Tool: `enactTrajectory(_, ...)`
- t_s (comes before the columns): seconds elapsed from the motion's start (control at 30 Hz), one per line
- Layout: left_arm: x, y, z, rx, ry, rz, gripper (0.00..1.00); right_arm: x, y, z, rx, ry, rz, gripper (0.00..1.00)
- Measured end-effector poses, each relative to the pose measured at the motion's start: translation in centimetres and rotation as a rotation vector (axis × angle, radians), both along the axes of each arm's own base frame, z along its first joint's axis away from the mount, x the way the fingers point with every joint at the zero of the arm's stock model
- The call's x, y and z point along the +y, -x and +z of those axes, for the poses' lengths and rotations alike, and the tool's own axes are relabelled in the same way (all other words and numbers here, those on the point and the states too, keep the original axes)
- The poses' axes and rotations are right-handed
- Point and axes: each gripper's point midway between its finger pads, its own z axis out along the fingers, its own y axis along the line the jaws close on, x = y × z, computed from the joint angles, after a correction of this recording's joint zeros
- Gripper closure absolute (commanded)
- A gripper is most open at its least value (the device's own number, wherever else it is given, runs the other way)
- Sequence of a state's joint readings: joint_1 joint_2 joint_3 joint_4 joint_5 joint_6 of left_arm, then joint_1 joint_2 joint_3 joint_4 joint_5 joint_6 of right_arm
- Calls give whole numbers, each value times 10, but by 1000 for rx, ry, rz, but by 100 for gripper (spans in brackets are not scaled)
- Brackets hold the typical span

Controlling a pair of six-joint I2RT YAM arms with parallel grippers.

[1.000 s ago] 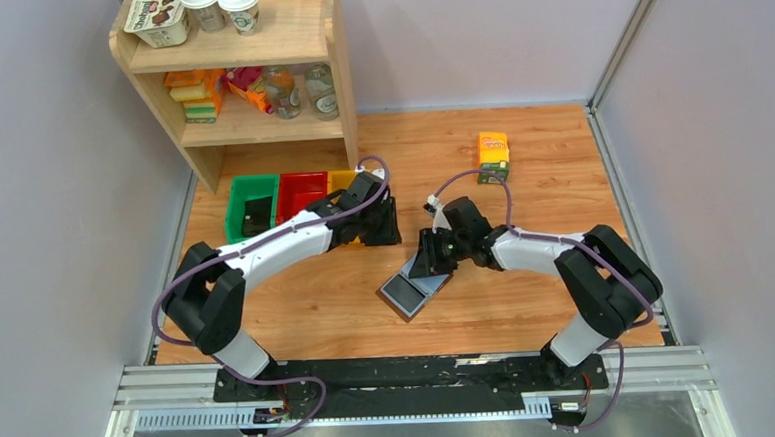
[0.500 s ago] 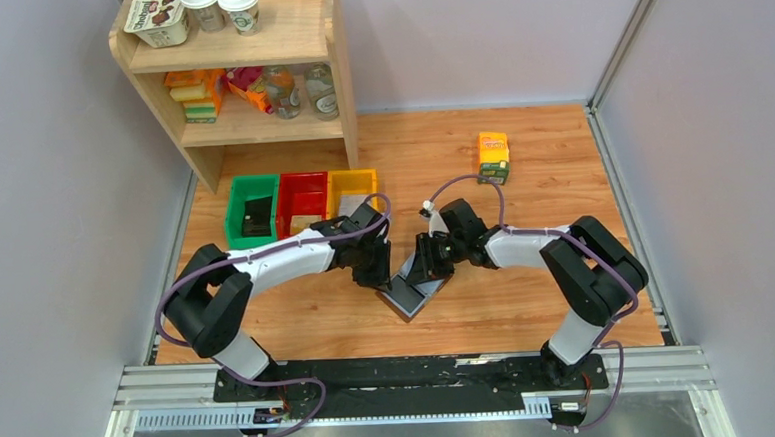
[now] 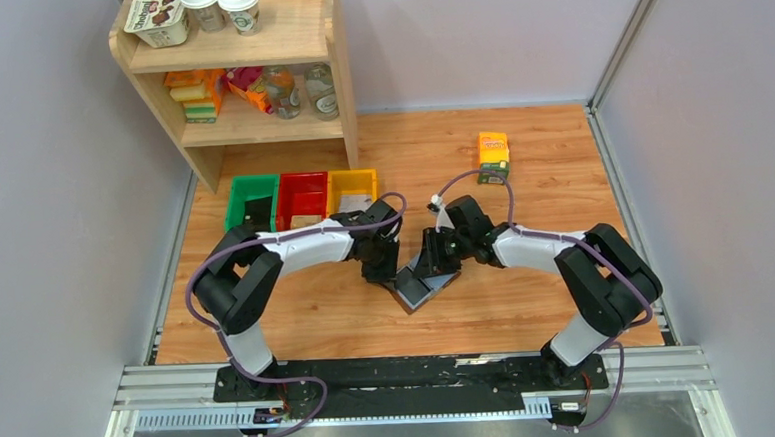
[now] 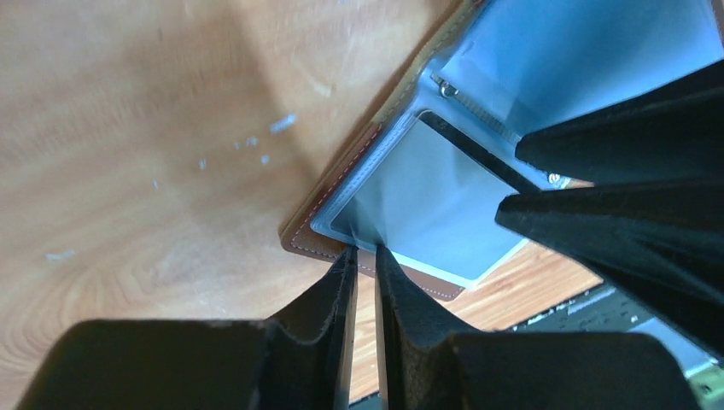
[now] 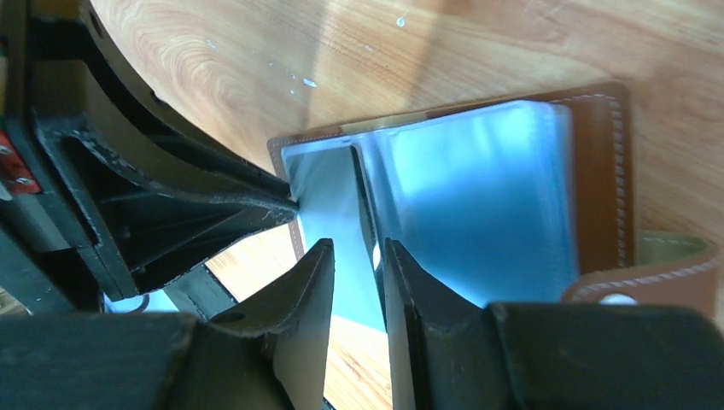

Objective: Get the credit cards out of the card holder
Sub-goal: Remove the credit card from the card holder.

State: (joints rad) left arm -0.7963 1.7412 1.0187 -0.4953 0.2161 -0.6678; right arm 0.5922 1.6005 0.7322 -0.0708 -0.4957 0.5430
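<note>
The brown leather card holder lies open on the wooden table between my two grippers, its pale blue sleeves showing. My left gripper is open by only a narrow slit, and its tips sit at the near corner of the lowest sleeve. My right gripper is open, its fingers straddling the fold where the raised sleeves meet the flat one. The clasp tab sticks out at the right. I cannot make out any credit cards inside the sleeves. Flat card-like pieces lie in the red bin and the yellow bin.
A green bin stands in a row with the red and yellow bins, behind my left arm. A wooden shelf with jars and cups stands at the back left. An orange-green carton stands at the back right.
My left gripper swung from the yellow bin down to the holder's left corner, its jaws narrowing. The right gripper stayed at the holder, which shifted slightly.
</note>
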Motion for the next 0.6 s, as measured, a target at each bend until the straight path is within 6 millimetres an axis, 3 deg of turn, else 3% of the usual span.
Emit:
enactTrajectory(0.33,5,-48,3,-131,-100,11,79,-5,-2,-3,3,23,-26,71)
enactTrajectory(0.47,7,-49,3,-129,-101,19,78,-8,-3,-5,1,35,-54,71)
enactTrajectory(0.6,4,-35,7,-109,-56,18,78,-10,-6,-3,-9,39,-81,71)
